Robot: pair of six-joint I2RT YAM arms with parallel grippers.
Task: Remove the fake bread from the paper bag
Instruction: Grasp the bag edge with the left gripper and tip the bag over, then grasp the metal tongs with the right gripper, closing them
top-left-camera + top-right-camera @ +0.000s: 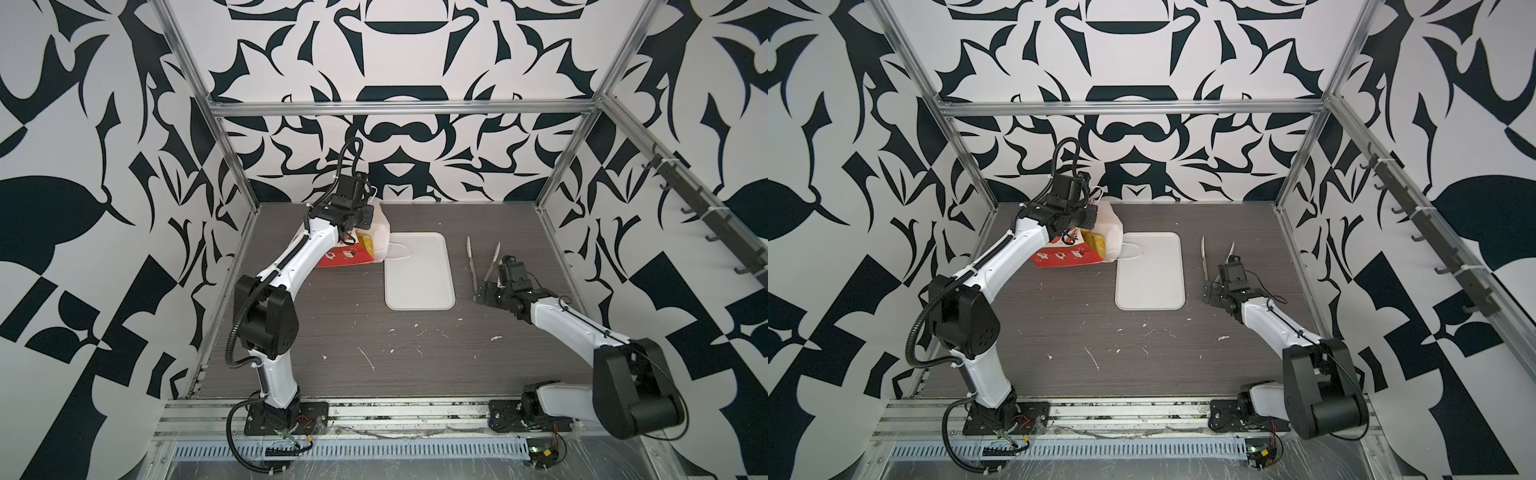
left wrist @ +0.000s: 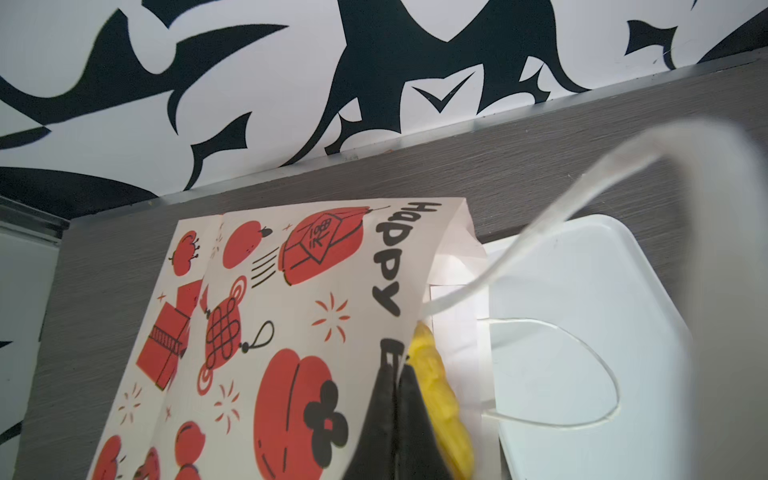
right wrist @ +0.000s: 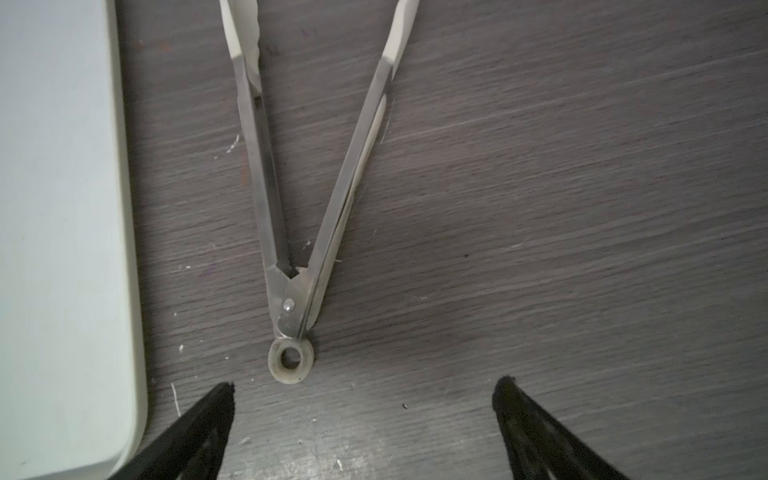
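Paper bag (image 2: 291, 332), far-left of bench: yellow croissant (image 2: 436, 395) inside, no bread out yet; tray (image 1: 419, 291) bare. Left fingers (image 2: 384, 415) clamped on bag rim; right fingers (image 3: 199, 428) apart, near tongs (image 3: 266, 187).

**Camera layout**

Both top views look down from high at the front over the whole table (image 1: 374, 353). The left wrist view sits close to the paper bag (image 2: 291, 332), the right close above the tongs (image 3: 266, 187); all share the tray (image 3: 62, 208).
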